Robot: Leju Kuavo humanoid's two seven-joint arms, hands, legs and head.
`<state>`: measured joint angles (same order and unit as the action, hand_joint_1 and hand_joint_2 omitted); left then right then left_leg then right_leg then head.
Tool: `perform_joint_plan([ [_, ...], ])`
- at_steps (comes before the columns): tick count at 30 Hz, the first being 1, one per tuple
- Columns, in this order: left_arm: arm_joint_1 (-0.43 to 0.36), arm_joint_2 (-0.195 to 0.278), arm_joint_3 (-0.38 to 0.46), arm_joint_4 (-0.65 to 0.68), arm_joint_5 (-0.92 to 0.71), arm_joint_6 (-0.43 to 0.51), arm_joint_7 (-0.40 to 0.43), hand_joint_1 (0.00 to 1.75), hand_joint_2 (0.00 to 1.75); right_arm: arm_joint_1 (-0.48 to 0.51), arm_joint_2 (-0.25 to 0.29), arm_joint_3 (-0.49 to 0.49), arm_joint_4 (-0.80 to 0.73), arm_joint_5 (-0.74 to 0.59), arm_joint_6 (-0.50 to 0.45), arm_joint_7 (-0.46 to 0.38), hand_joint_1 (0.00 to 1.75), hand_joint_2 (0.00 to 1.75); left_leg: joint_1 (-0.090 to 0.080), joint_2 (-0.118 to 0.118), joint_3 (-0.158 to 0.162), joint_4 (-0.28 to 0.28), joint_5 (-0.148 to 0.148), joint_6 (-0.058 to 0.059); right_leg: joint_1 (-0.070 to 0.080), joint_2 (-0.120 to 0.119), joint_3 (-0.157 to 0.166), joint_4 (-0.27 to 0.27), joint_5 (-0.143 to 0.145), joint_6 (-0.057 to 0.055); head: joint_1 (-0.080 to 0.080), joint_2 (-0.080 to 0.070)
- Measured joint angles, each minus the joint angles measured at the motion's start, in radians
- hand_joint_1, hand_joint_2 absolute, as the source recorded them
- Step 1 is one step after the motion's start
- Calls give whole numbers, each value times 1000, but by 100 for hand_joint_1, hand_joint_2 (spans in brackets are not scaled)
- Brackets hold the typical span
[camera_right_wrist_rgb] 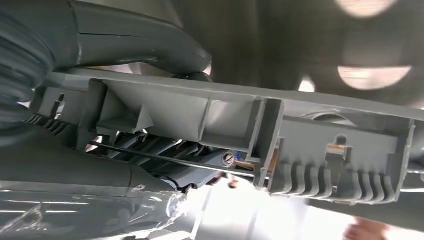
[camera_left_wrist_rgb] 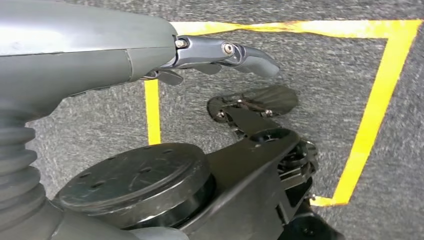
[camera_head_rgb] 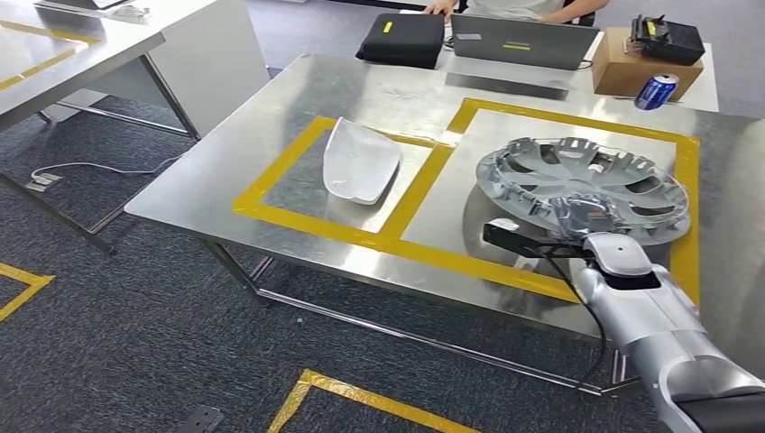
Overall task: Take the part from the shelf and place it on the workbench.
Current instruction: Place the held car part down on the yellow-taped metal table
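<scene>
The part, a silver wheel cover, lies inside-up over the right yellow-taped rectangle of the steel workbench. My right hand holds its near rim. In the right wrist view, the thumb lies on one side of the ribbed grey rim and the dark fingers on the other. I cannot tell whether the cover rests fully on the bench. My left hand hangs over the carpet, holding nothing, with its fingers stretched out.
A white curved panel lies in the left taped rectangle. A black case, laptop, cardboard box and blue can stand at the far edge, where a person sits. Another table stands at the left.
</scene>
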<state>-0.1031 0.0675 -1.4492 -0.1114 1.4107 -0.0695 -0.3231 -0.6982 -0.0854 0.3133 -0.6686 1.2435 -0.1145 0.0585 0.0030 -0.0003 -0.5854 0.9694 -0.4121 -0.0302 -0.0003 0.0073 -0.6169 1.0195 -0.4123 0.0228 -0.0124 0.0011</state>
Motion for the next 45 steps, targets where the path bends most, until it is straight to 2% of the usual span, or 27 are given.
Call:
perform_joint_plan([
  [4,-6,0,-11,0,-16,-18,-43,0,175,-39,83,77,13,-12,18,-8,175,175,0,3,-4,0,2,0,-1,4,-6,-1,5,0,-1,0],
  [9,-4,-2,-15,0,-7,-26,-36,0,175,-68,132,140,34,-76,75,-1,175,175,-1,0,-12,0,5,2,-1,-1,-11,-2,7,2,-1,0],
  [16,1,-3,-15,0,8,-5,13,0,175,-146,145,160,129,-131,183,196,175,175,-1,-1,-21,0,7,3,-1,-1,-20,-5,9,4,0,0],
  [21,4,-3,-15,0,19,-4,26,0,175,-175,111,160,163,-136,198,260,175,175,-2,-1,-28,1,8,3,-2,0,-28,-7,10,5,-1,0],
  [27,14,-8,-15,0,11,-4,28,0,175,-149,-28,119,168,-146,170,290,175,175,3,-12,-30,0,8,4,4,-13,-24,-10,7,7,0,0],
  [32,18,-8,-16,0,0,-4,15,0,175,-118,-78,88,166,-153,162,288,175,175,3,-8,-27,0,6,5,3,-6,-23,-12,10,6,0,0],
  [39,11,-12,-29,0,-21,2,-46,0,175,-109,-81,70,130,-119,194,230,175,175,3,-8,-27,0,12,4,4,-6,-23,-11,15,3,0,0],
  [45,5,-12,-30,0,-3,0,-12,0,175,-137,-18,93,122,-76,210,169,175,175,3,-2,-27,0,14,3,4,0,-24,-11,19,2,0,0],
])
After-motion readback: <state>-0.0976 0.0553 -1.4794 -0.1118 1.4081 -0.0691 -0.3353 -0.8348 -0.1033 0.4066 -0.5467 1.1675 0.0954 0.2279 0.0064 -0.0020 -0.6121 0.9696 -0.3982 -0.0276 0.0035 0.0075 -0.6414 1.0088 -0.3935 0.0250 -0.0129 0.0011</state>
